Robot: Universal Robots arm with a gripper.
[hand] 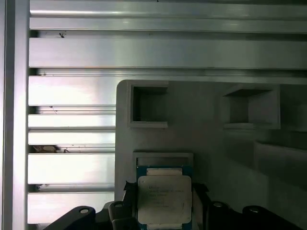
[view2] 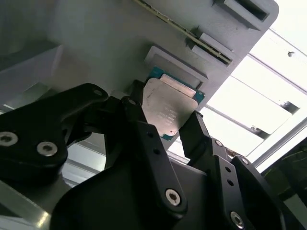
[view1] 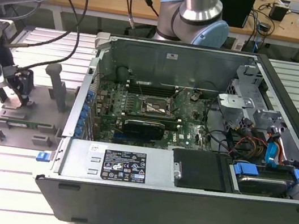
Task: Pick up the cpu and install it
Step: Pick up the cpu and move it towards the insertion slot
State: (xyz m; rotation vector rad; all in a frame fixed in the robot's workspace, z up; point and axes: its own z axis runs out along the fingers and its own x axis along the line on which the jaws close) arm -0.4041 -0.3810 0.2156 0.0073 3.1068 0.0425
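Observation:
The cpu [view2: 168, 103], a small square chip with a pale metal top and a green edge, sits between my two black fingers [view2: 139, 120]. My gripper [view2: 165, 114] is shut on it, one finger against each side. In the first wrist view the cpu [hand: 164, 196] hangs just over a shallow seat of the grey plastic tray [hand: 206, 143]. In the exterior view my gripper [view1: 17, 95] is low over that tray [view1: 21, 125] at the exterior view's left, well apart from the open computer case [view1: 179, 209]. The motherboard socket [view1: 153, 106] lies inside the case.
Upright grey blocks [view1: 56, 85] stand on the tray close to my gripper. The tray rests on a slatted aluminium table [view1: 6, 180]. The case walls [view1: 175, 61] rise around the motherboard, with cables and drive bays [view1: 262, 159] at the exterior view's right.

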